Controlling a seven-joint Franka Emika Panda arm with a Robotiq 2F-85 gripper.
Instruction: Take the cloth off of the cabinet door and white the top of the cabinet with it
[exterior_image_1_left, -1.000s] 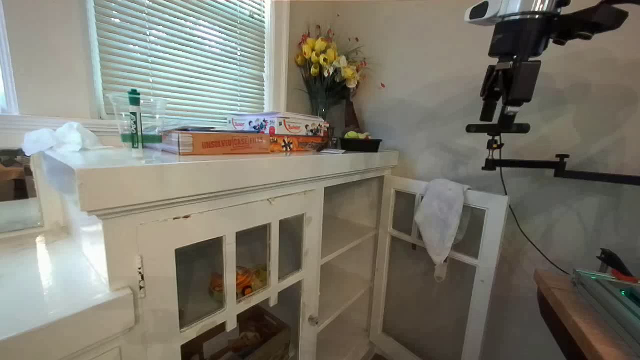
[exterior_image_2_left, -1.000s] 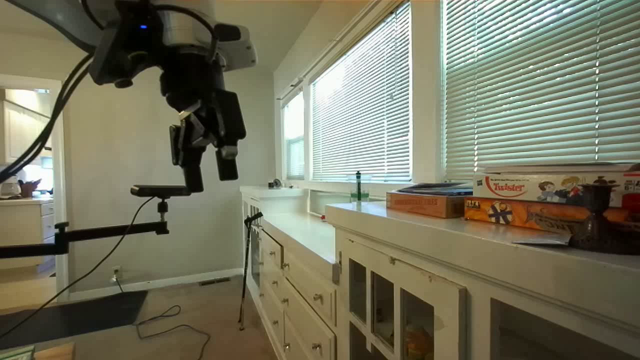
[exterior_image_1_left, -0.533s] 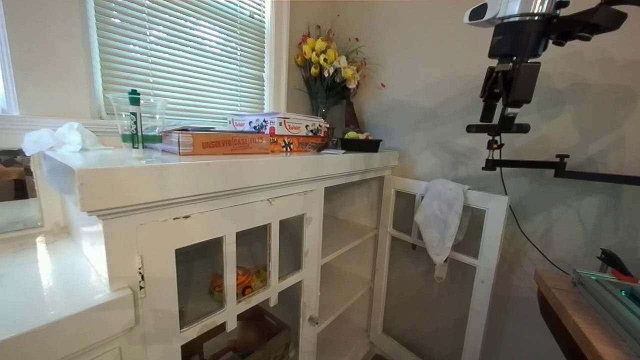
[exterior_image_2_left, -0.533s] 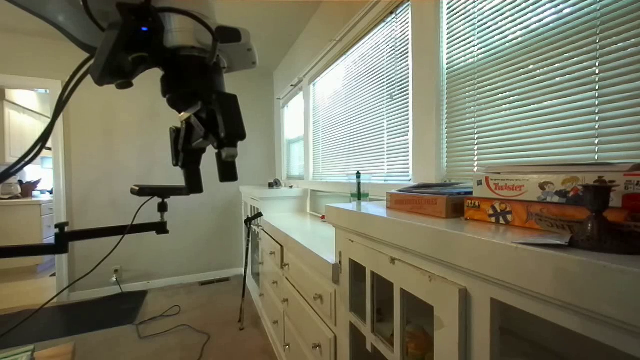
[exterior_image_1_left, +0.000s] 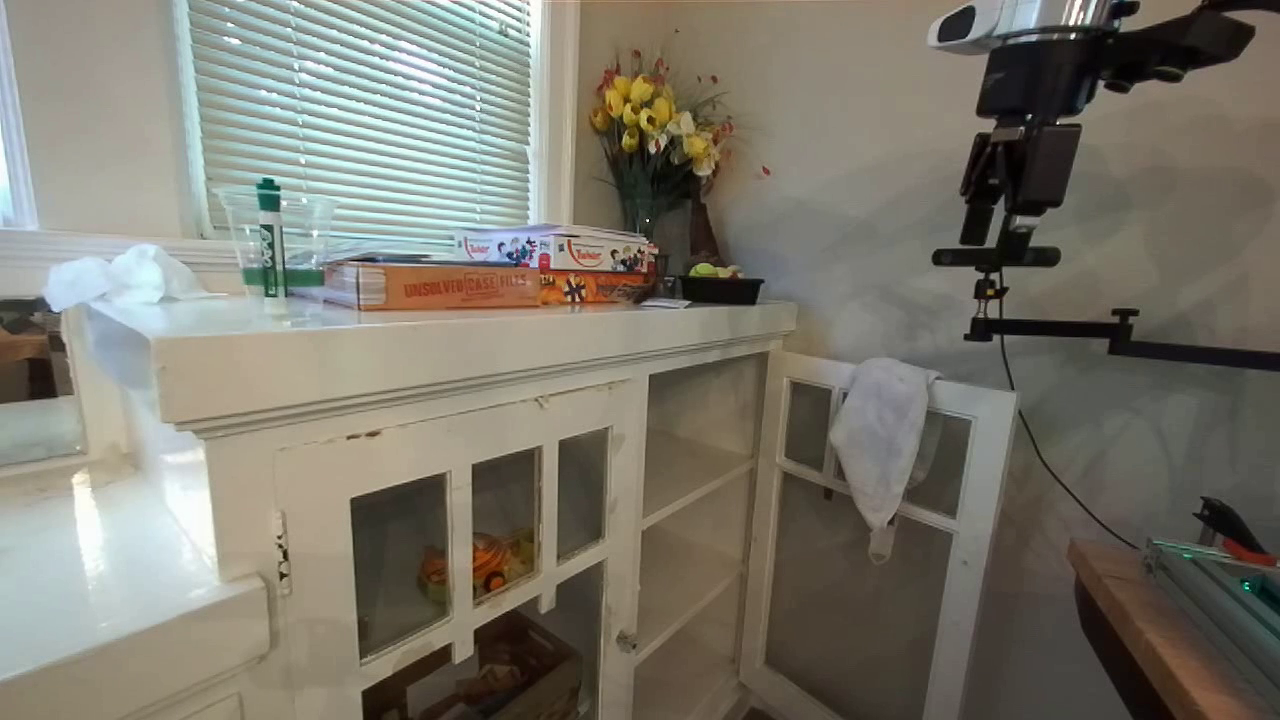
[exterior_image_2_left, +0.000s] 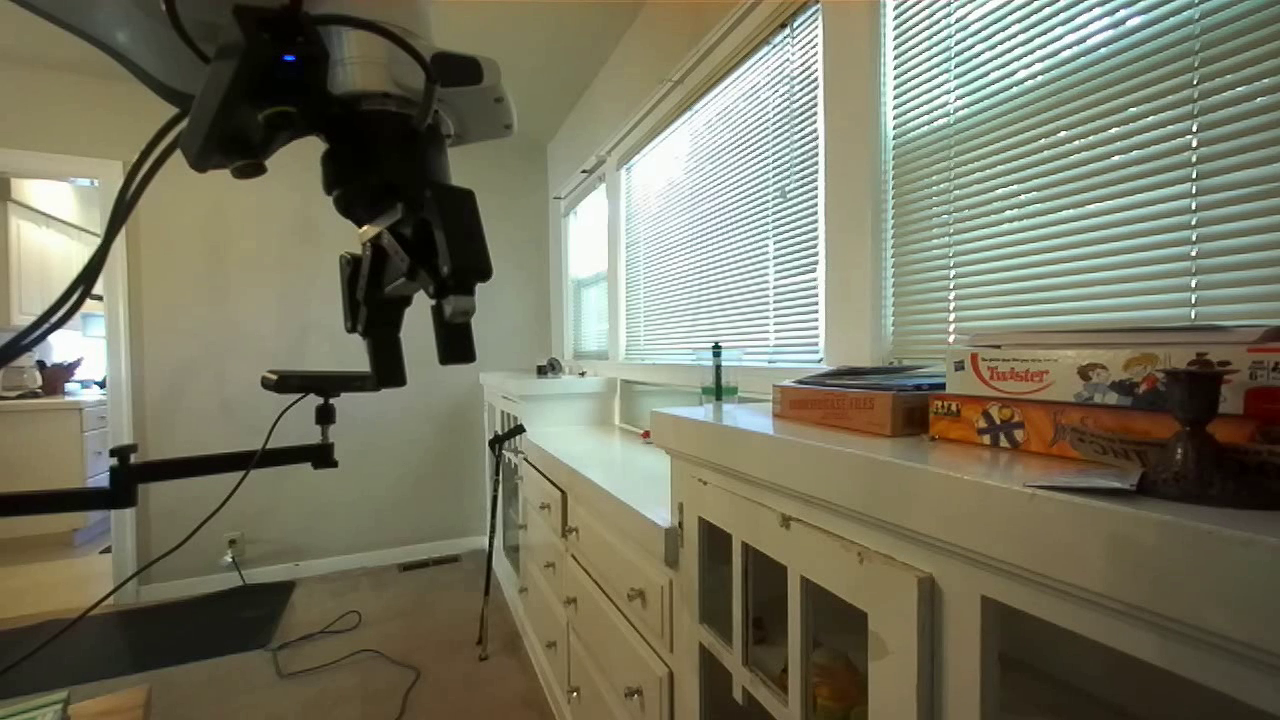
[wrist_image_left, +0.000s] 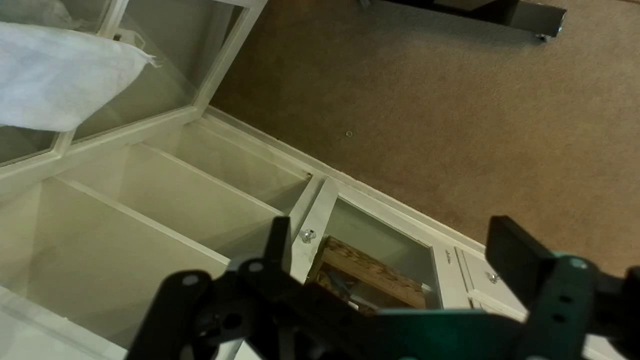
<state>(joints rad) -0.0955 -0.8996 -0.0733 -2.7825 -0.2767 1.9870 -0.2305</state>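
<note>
In both exterior views the black two-fingered gripper (exterior_image_2_left: 421, 362) hangs in mid-air, pointing down, its fingers (wrist_image_left: 510, 255) spread well apart. The crumpled white cloth (exterior_image_1_left: 880, 440) drapes over the upper edge of the open white cabinet door (exterior_image_1_left: 858, 610) with glass panes, at the right in an exterior view, apart from the gripper. To its left, the white-painted cabinet top (exterior_image_1_left: 470, 335) bears a brown box lettered UNSOLVED CASE FILES (exterior_image_1_left: 430, 287), a white Twister box (exterior_image_1_left: 595, 254) lying on an orange box (exterior_image_1_left: 590, 288), a clear plastic cup (exterior_image_1_left: 312, 225), an upright green-and-white marker (exterior_image_1_left: 270, 240) and, near the right end, a small black tray (exterior_image_1_left: 720, 291). Yellow flowers (exterior_image_1_left: 645, 110) rise behind the boxes.
</note>
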